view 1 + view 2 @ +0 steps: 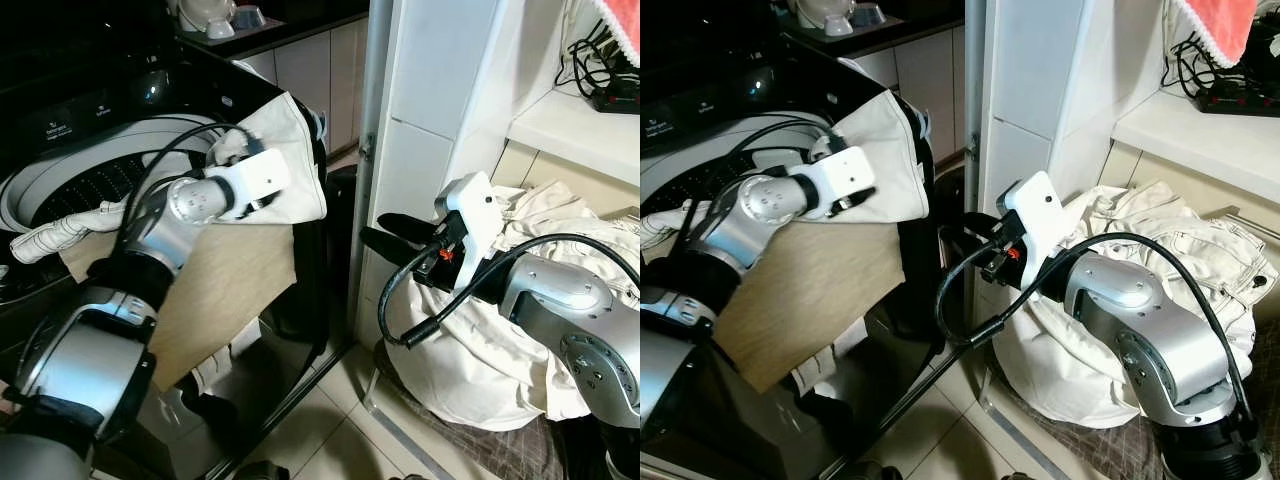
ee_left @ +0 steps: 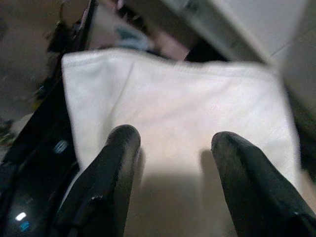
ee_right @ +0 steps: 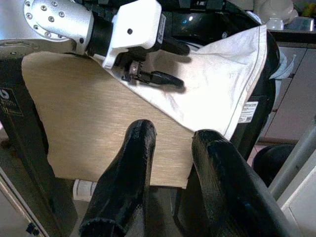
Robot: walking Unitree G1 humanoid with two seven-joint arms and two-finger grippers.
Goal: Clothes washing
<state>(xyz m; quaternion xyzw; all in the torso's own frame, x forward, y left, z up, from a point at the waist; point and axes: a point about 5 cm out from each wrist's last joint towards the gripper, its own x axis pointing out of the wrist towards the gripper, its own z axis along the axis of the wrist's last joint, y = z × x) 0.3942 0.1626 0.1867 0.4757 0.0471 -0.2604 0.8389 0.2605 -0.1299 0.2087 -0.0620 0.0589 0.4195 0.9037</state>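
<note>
top-loading washer (image 1: pixel 60 185) on the robot's left, drum open. a cream-and-tan cloth (image 1: pixel 235 270) is draped over the washer's front corner, most of it hanging down the outside, not in the drum. a rolled white piece (image 1: pixel 50 235) lies across the rim.

left gripper (image 3: pixel 160 64) sits over the cream part of the cloth, fingers (image 2: pixel 121 148) apart, resting on or just above the fabric – contact hard to judge, nothing pinched. right gripper (image 1: pixel 385 235) is held between washer and the laundry pile (image 1: pixel 1140 290), pointed toward the draped cloth; fingers (image 3: pixel 133 168) slightly apart, empty.

risks, as i read it:
- so much cloth hangs outside that a shallow pinch could let it slide to the floor
- the left arm's loose black cable (image 1: pixel 165 160) loops over the drum mouth and could snag
- the right arm is tight against the white cabinet wall (image 1: pixel 440 90); a swing toward the washer may clip it

hard to see – drum contents are dark, the washer's lower front is in shadow, and the pile's far edge is cut off by the frame.
</note>
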